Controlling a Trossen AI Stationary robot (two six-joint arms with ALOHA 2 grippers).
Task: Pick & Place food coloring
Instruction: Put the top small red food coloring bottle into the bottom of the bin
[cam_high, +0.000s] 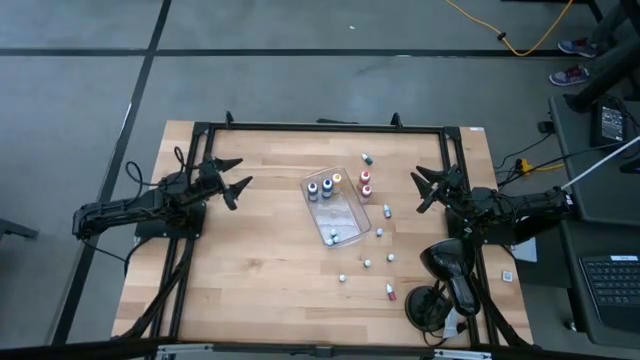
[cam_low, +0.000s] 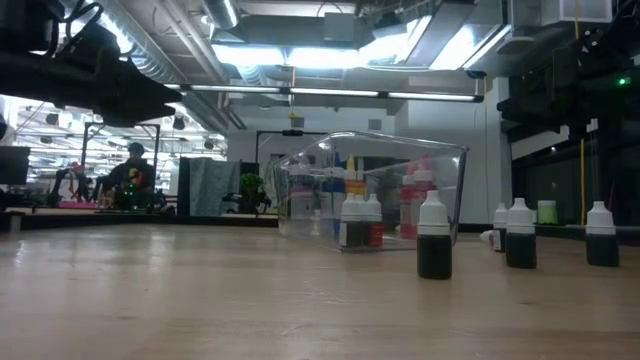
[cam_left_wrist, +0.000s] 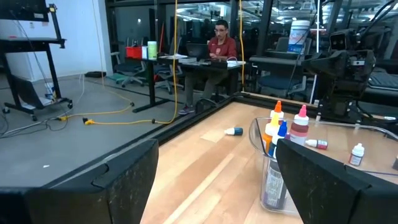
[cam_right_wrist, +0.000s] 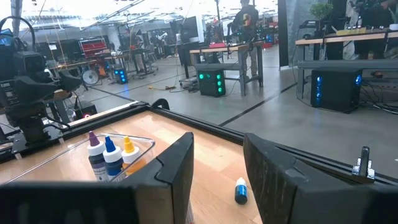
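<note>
Held above the tabletop (cam_high: 250, 270), both end effectors are empty: left end effector (cam_high: 237, 179) wide open, right end effector (cam_high: 424, 188) partly open, flanking food coloring bottles (cam_high: 366, 183).

From above, the tiny light-capped food coloring bottles (cam_high: 387, 211) scattered on the wooden table (cam_high: 250, 260) are too small to tell their colours. The clear rectangular plastic tray (cam_high: 351, 213) blurs the bottles behind its wall in the low view (labels unreadable). Both wrist views cut off their own dark fingers (cam_left_wrist: 323, 180) — only parts show.
</note>
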